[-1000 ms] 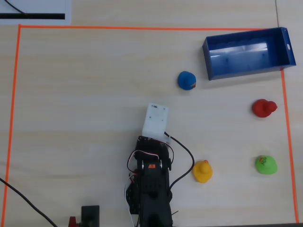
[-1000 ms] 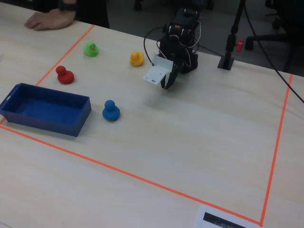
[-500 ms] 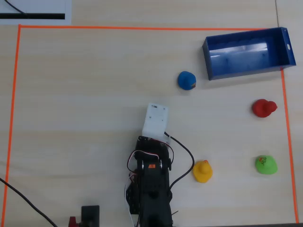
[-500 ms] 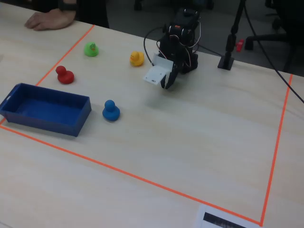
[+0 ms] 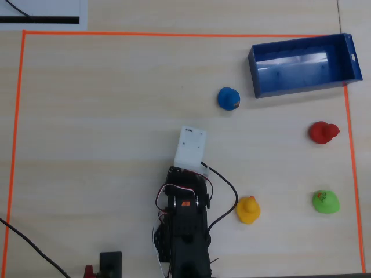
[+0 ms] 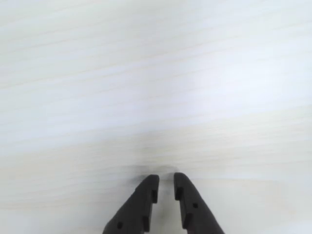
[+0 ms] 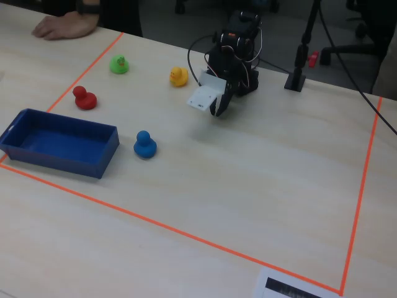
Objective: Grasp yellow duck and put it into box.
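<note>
Four toy ducks are seen on the table (image 5: 104, 116): yellow, green, red and blue. The yellow duck (image 5: 248, 209) is sat near the arm's base, just to the right of it in the overhead view. The green duck (image 5: 325, 201) is further right, and the red duck (image 5: 322, 132) is beyond that. The box (image 5: 301, 65) is placed at the far right corner, well apart from the yellow duck, and nothing is seen inside it. The blue duck (image 5: 229, 98) is found just to the left of the box.

The tool (image 6: 165, 183) is pointed down at bare table in the wrist view. Its two fingers are almost closed, with only a thin gap between them, and nothing is held.

No duck is seen in the wrist view, so the task looks not yet started. The tool must be opened wide before the yellow duck is reached, or the duck could be pushed away by the closed tips. The duck is round and smooth, so it could be squeezed out sideways. The blue duck could be bumped on the way to the box.
</note>
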